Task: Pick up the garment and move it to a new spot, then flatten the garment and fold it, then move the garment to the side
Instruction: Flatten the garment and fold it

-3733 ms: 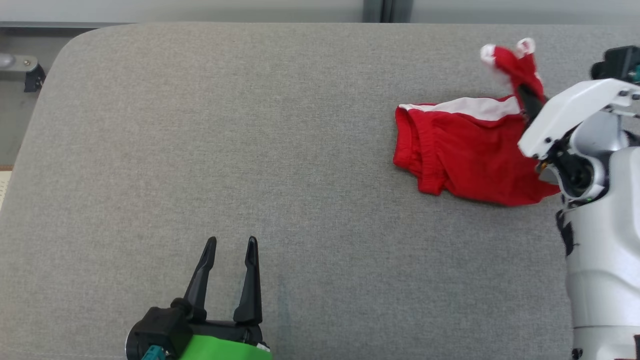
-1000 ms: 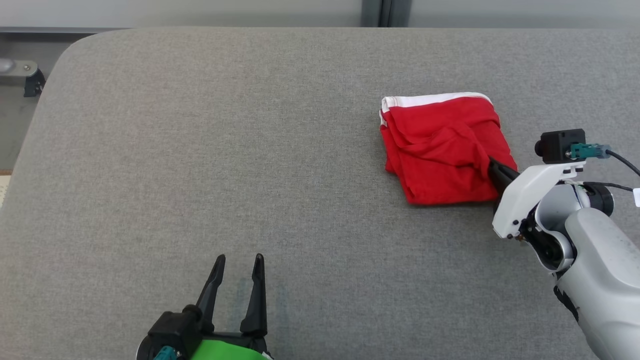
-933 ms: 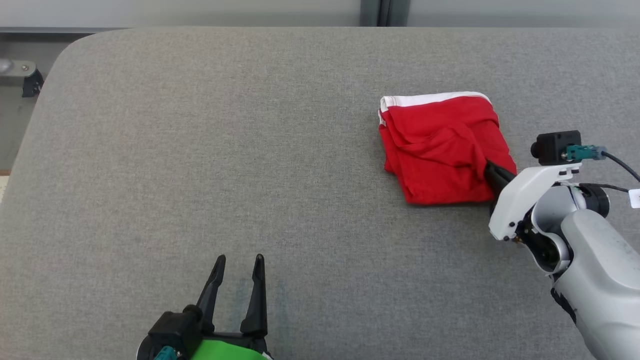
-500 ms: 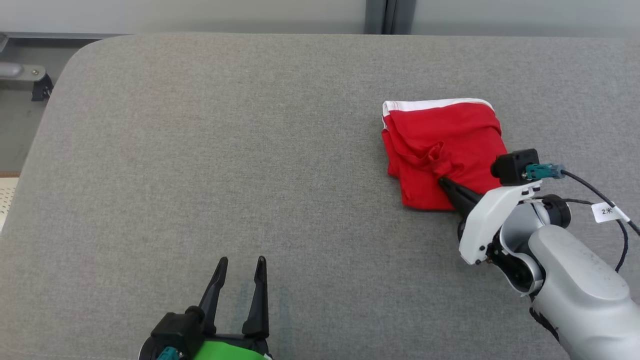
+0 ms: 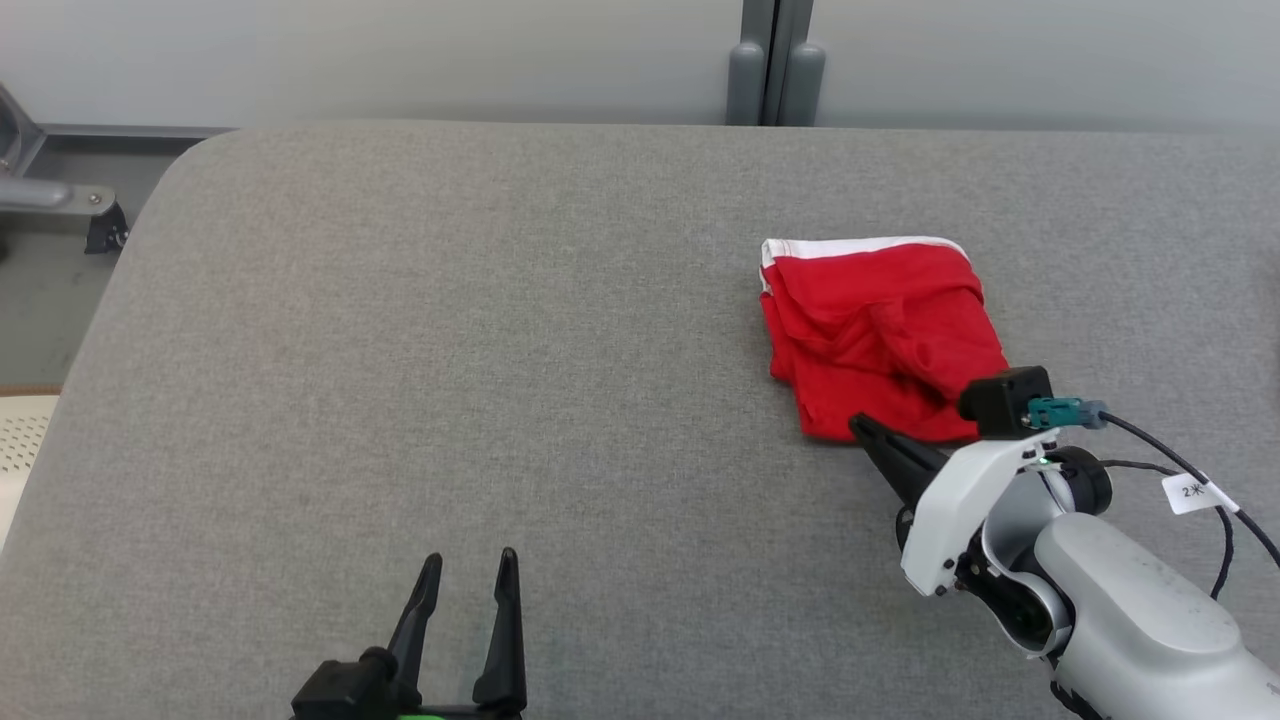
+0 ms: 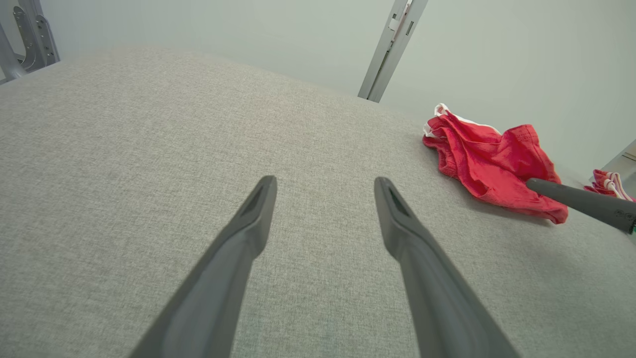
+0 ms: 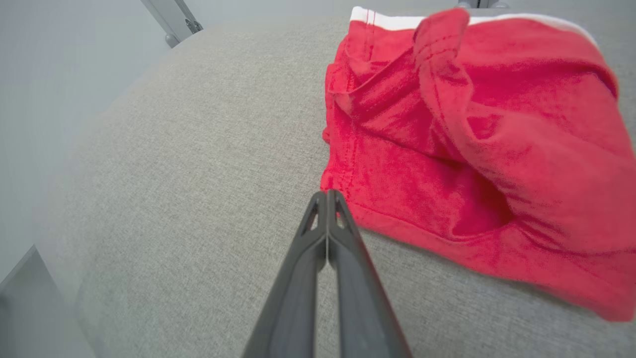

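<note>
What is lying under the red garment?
The red garment lies on the grey fabric surface. Its folded layers cover whatever is beneath them. The shut right gripper is at its edge, not under it.

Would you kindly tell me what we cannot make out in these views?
Head view: the red shorts' near right corner, behind the right wrist camera.
Left wrist view: a red-and-white item, cut by the right edge.
Right wrist view: whether the right gripper touches the shorts.

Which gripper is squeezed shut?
The right gripper, at the edge of the red garment: it is pinched together with no gap. The left gripper stands wide open.
</note>
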Robot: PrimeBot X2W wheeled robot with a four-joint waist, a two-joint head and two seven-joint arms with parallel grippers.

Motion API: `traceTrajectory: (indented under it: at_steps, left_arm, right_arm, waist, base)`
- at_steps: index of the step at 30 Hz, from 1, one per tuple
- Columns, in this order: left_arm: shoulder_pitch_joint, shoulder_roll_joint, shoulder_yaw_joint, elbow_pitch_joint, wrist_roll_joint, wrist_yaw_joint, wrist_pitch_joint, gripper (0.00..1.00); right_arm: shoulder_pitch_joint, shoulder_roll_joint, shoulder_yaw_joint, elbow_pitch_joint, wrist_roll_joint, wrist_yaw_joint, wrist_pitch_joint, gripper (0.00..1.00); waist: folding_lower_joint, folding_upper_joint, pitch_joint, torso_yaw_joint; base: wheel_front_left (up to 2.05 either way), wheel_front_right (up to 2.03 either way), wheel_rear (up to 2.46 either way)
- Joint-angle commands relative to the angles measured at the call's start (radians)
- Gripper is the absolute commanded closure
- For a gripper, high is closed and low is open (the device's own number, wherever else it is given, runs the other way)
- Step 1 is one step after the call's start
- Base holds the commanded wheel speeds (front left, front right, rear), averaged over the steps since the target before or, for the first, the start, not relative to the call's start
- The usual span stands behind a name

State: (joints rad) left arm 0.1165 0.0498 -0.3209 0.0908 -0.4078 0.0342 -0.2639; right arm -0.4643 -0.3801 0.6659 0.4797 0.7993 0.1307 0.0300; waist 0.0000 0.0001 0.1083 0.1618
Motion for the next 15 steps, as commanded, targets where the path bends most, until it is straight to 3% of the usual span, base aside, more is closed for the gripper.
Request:
traceTrajectory:
  at_steps: [1, 9, 15]
  left_arm:
    - [0.021, 0.002, 0.007, -0.004, -0.002, 0.004, 0.000, 0.00]
    - [0.030, 0.002, 0.018, -0.025, 0.011, 0.002, 0.000, 0.00]
    - [-0.032, 0.002, -0.001, -0.035, 0.018, -0.010, 0.000, 0.00]
  right_arm:
    - [0.019, -0.009, -0.012, -0.011, -0.002, 0.000, -0.026, 1.00]
    - [-0.016, -0.037, -0.133, -0.067, -0.110, 0.000, -0.124, 1.00]
    - [-0.094, -0.059, -0.244, -0.050, -0.170, 0.000, -0.073, 1.00]
  waist:
    - [0.0000, -0.0001, -0.024, -0.014]
    - [0.0000, -0.0001, -0.021, -0.046]
    - [0.0000, -0.0001, 0.075, -0.027]
  base:
    - [0.00, 0.00, 0.00]
    - [0.00, 0.00, 0.00]
    - [0.00, 0.00, 0.00]
